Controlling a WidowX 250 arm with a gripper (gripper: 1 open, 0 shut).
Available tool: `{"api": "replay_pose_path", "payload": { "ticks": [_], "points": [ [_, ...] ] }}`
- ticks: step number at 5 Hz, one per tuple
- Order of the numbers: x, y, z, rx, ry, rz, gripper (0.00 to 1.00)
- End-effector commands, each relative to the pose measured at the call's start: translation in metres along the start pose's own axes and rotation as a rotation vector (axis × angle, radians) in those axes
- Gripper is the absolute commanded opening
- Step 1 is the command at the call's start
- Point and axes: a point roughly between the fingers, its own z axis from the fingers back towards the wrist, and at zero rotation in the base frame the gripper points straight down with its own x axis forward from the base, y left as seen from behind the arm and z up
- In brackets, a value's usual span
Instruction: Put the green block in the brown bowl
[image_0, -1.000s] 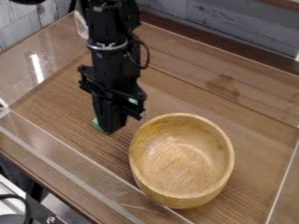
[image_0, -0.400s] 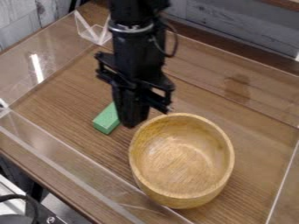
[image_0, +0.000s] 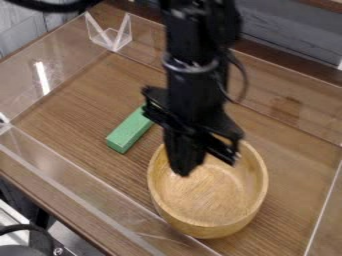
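The green block lies flat on the wooden table, just left of the brown bowl and apart from it. My gripper points straight down over the left part of the bowl, its tips just above the rim. The fingers are shut together and I see nothing between them. The arm's black body hides the bowl's far left rim. The bowl's inside looks empty where it shows.
Low clear plastic walls border the wooden table at the front and left. A small clear plastic stand sits at the back left. A grey wall runs behind the table.
The arm has swung right, from above the green block to above the bowl. The block has stayed on the table and now shows mostly. The gripper stayed shut.
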Motion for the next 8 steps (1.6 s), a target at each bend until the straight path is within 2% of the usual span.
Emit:
{"api": "replay_pose_path", "payload": {
  "ticks": [1,2,3,8],
  "points": [
    [0.006,-0.0188,-0.003,0.0,-0.048,-0.005,0.0],
    [0.0104,-0.0263,0.0034,0.0,-0.068,-0.005,0.0],
    [0.0109,-0.0266,0.002,-0.008,-0.075,-0.004,0.0],
    [0.0115,-0.0262,-0.0062,-0.046,-0.096,0.012,0.0]
  ]
}}
